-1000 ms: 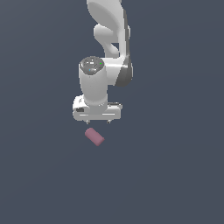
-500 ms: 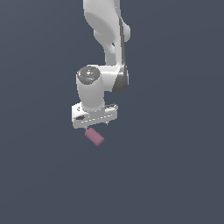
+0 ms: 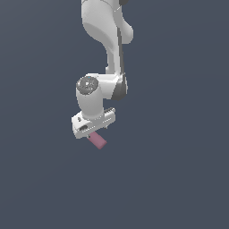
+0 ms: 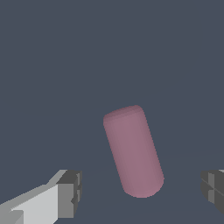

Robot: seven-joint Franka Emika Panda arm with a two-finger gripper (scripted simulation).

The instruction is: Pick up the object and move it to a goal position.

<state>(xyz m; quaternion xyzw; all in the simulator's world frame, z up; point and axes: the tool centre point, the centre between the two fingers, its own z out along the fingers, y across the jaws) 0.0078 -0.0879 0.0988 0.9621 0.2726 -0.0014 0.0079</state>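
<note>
Exterior view frames are filled by a flat, matte, dark slate-blue surface; no edge, wall or horizon is shown, and the same plain ground is seen behind everything in the wrist view. The white arm is seen from the exterior view to descend from the top of the frame, with its wrist housing bent low over the surface; the gripper is largely hidden there beneath its own white body, so only the tips of the fingers can be made out from that side. What is supplied by the wrist view (and by it most clearly) is the spacing of the fingers: two grey pads are seen well apart, one at each side of the frame, so the jaws are spread wide and nothing is gripped. The object, a dusty-pink short cylinder with rounded ends, is shown lying on the surface between the two pads, touching neither; its long axis is set at a slant to the line joining them. In the exterior view it is seen protruding from just under the gripper, toward the exterior view's right.
</note>
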